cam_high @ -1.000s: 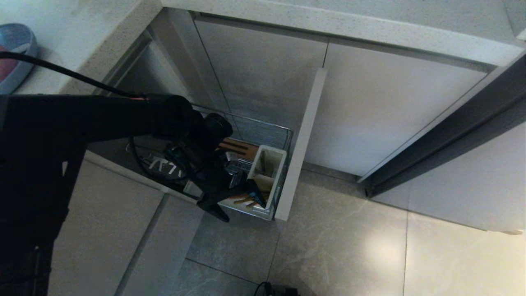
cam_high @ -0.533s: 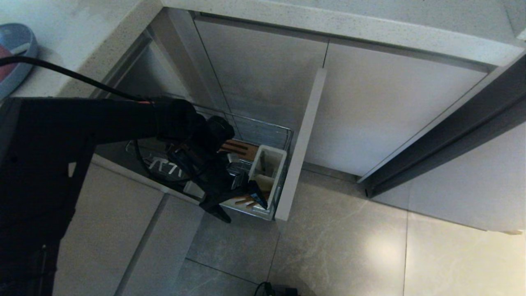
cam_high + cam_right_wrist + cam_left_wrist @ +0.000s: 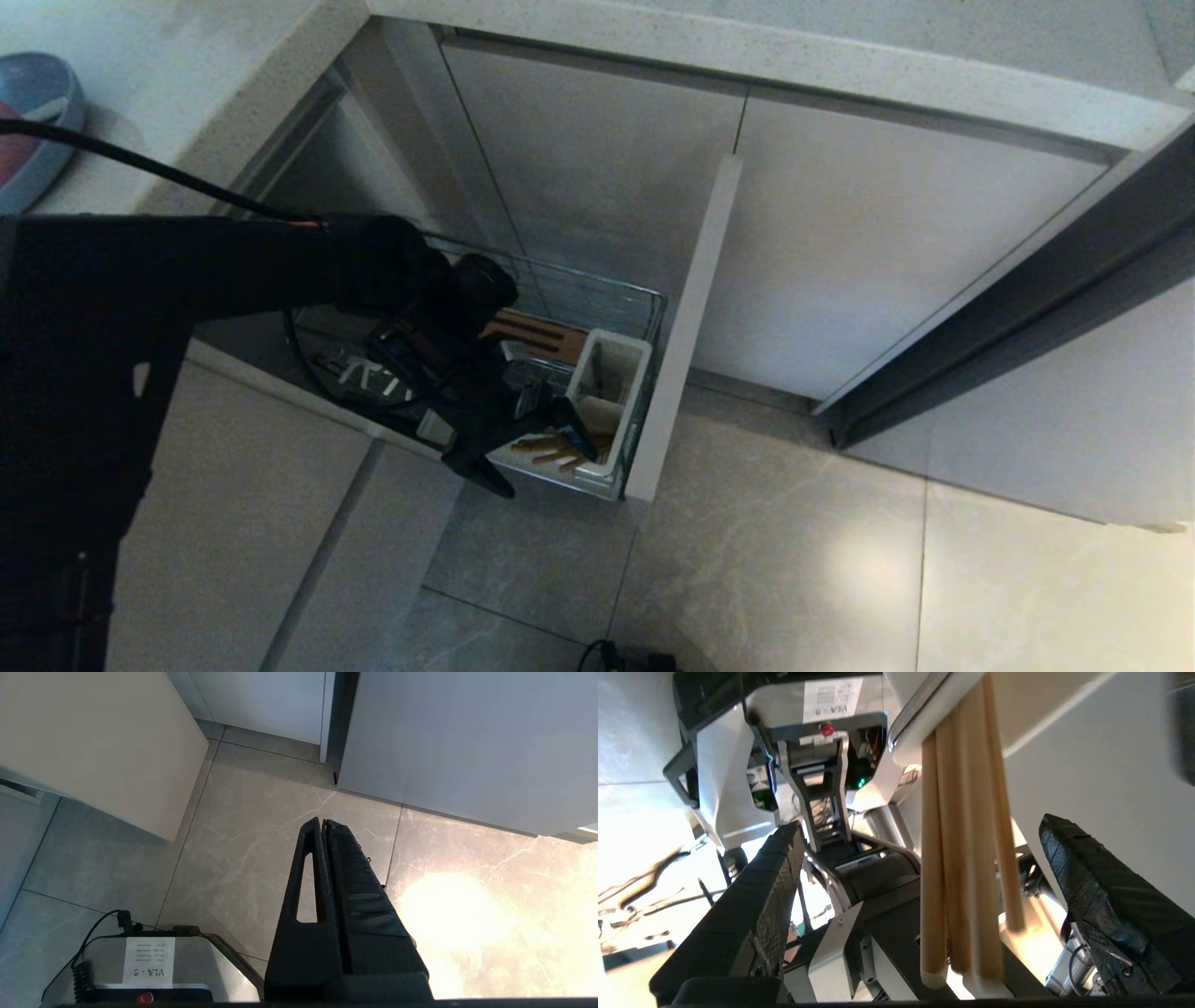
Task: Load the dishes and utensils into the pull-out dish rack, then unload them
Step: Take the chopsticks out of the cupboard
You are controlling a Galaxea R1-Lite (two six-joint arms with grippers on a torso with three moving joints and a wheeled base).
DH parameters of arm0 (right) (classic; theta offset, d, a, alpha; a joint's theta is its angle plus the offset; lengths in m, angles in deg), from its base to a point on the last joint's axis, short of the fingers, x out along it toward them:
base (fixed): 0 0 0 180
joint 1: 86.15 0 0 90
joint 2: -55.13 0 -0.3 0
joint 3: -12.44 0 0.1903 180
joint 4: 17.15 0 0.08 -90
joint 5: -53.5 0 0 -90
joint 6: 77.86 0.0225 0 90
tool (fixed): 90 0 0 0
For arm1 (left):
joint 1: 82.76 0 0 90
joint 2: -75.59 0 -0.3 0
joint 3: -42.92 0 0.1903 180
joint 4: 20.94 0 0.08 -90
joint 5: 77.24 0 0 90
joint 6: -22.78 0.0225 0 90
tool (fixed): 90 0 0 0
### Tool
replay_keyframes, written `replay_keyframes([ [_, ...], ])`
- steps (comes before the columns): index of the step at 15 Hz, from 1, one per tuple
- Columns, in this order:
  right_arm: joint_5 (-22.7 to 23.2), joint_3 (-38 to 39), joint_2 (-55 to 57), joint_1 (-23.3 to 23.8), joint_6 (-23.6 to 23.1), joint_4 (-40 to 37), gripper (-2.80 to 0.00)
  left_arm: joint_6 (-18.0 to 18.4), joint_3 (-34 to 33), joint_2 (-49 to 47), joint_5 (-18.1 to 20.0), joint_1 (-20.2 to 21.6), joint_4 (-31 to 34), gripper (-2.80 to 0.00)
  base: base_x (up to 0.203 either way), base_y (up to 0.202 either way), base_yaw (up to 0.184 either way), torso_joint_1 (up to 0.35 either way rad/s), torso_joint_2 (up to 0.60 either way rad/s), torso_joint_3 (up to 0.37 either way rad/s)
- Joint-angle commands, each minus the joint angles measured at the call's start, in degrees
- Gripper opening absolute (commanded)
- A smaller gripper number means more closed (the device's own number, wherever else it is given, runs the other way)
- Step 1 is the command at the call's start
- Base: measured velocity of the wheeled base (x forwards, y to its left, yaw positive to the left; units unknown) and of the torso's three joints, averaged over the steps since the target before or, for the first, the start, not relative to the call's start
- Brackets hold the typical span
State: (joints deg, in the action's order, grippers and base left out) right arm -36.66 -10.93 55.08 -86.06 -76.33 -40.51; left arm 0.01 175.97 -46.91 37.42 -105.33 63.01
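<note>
The pull-out dish rack (image 3: 644,308) stands drawn out of the cabinet, its beige front panel (image 3: 686,327) edge-on. Its white caddy (image 3: 607,387) sits at the front end, beside the wooden strip (image 3: 532,331). Several wooden chopsticks (image 3: 962,858) stick out of the caddy's near end (image 3: 560,453). My left gripper (image 3: 541,467) hangs over them, open. In the left wrist view its fingers (image 3: 761,905) straddle the chopsticks without touching. The blue plate (image 3: 42,89) with the pink bowl (image 3: 9,140) sits on the counter at far left. My right gripper (image 3: 323,822) hangs shut over the floor.
Beige cabinet doors (image 3: 887,243) stand behind and right of the rack. Grey floor tiles (image 3: 747,560) spread in front. A black cable (image 3: 140,163) runs along my left arm. My own base (image 3: 145,961) shows below the right gripper.
My left gripper has drifted very slightly toward the cabinet and stays wide open around the chopsticks. The right arm has not moved.
</note>
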Motion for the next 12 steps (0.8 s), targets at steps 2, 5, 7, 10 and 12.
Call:
replay_keyframes([
  [2, 0.0, 0.0, 0.0, 0.0, 0.0, 0.0, -2.8, -0.2, -0.1, 2.2, 0.1, 1.9, 0.2, 0.0, 0.0, 0.0, 0.0, 0.0, 0.0, 0.0],
  [5, 0.0, 0.0, 0.0, 0.0, 0.0, 0.0, -2.8, -0.2, -0.1, 2.2, 0.1, 2.8, 0.1, 0.0, 0.0, 0.0, 0.0, 0.0, 0.0, 0.0],
  [7, 0.0, 0.0, 0.0, 0.0, 0.0, 0.0, -2.8, -0.3, -0.1, 2.0, 0.1, 3.2, -0.5, 0.0, 0.0, 0.0, 0.0, 0.0, 0.0, 0.0],
  [10, 0.0, 0.0, 0.0, 0.0, 0.0, 0.0, -2.8, -1.0, -0.1, 1.6, 0.0, 3.7, -1.1, 0.0, 0.0, 0.0, 0.0, 0.0, 0.0, 0.0],
  [12, 0.0, 0.0, 0.0, 0.0, 0.0, 0.0, -2.8, -1.1, -0.1, 1.6, 0.2, 3.5, -1.2, 0.0, 0.0, 0.0, 0.0, 0.0, 0.0, 0.0],
])
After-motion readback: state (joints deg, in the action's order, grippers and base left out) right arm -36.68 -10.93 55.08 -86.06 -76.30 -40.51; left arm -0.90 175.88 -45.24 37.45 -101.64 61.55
